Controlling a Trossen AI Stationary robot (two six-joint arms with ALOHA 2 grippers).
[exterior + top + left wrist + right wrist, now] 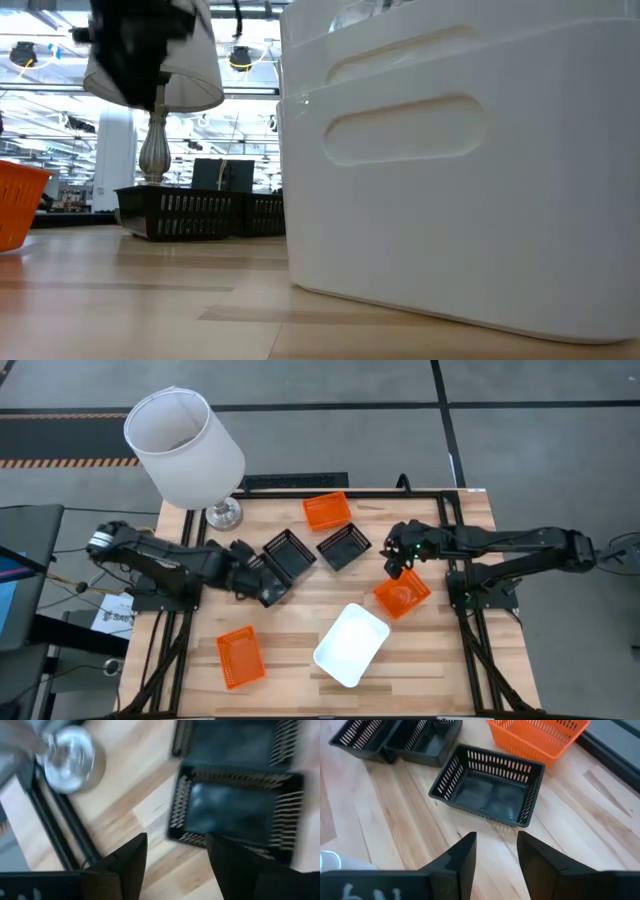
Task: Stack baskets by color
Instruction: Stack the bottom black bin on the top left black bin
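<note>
Left gripper (pixel 262 574) and right gripper (pixel 398 563) are seen released, nothing grasped, both near the black baskets (pixel 289 554) mid-table. White baskets (pixel 351 644) appear stacked near side; orange baskets (pixel 327 511) lie scattered, unstacked. Most sorting is judged left.

Three orange baskets lie apart: one (pixel 328 511) at the table's far edge, one (pixel 402 596) toward the right, one (pixel 240 657) near the front left. A white basket (pixel 351 644), or a nested white stack, sits tilted at the front middle. Black baskets rest mid-table: one (pixel 344 546) alone, another (pixel 289 554) just left of it touching a third (pixel 268 582), all upright and open-topped.
</note>
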